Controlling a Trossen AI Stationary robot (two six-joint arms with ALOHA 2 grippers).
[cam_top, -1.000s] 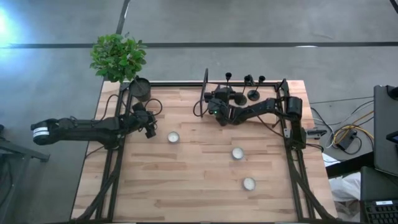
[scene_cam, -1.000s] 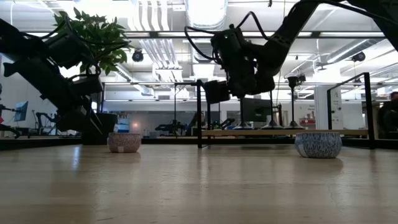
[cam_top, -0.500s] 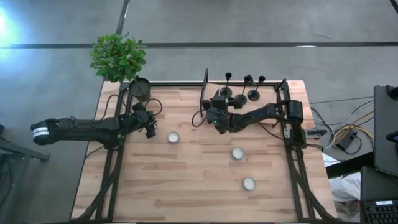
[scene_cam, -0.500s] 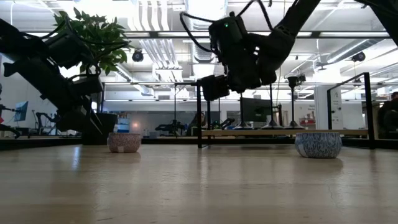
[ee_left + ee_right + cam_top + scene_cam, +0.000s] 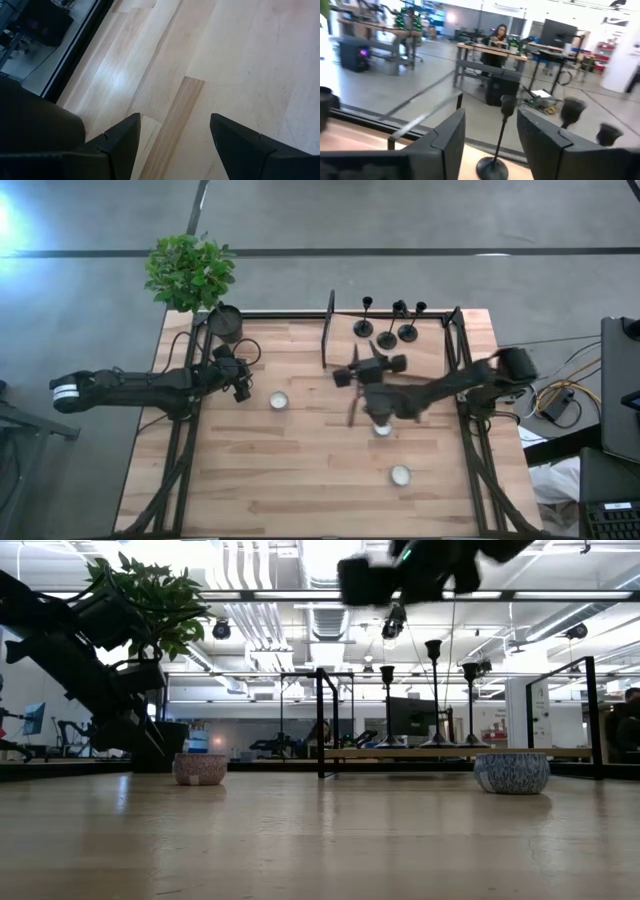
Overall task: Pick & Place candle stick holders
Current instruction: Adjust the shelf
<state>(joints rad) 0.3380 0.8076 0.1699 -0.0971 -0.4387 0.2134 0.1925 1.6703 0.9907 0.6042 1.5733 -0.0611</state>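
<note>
Three black candle stick holders (image 5: 363,328) (image 5: 387,338) (image 5: 408,332) stand upright on their round bases at the table's far edge. In the right wrist view they appear ahead of the fingers (image 5: 502,125) (image 5: 572,107) (image 5: 609,132). My right gripper (image 5: 368,365) hovers high over the table's middle, level and pointing at the far edge. It is open (image 5: 490,140), with nothing between its fingers and well short of the holders. My left gripper (image 5: 243,392) waits open over bare wood (image 5: 175,135) at the table's left.
Three small white bowls sit on the wood (image 5: 279,400) (image 5: 381,426) (image 5: 400,475). A dark pot (image 5: 226,323) with a green plant stands at the far left corner. A black upright frame post (image 5: 327,330) stands beside the holders. A black rail rims the table.
My right gripper has drawn back from beside the candle stick holders toward the table's middle and risen high above the wood, its arm swinging toward the near edge. The three holders have stayed where they were.
</note>
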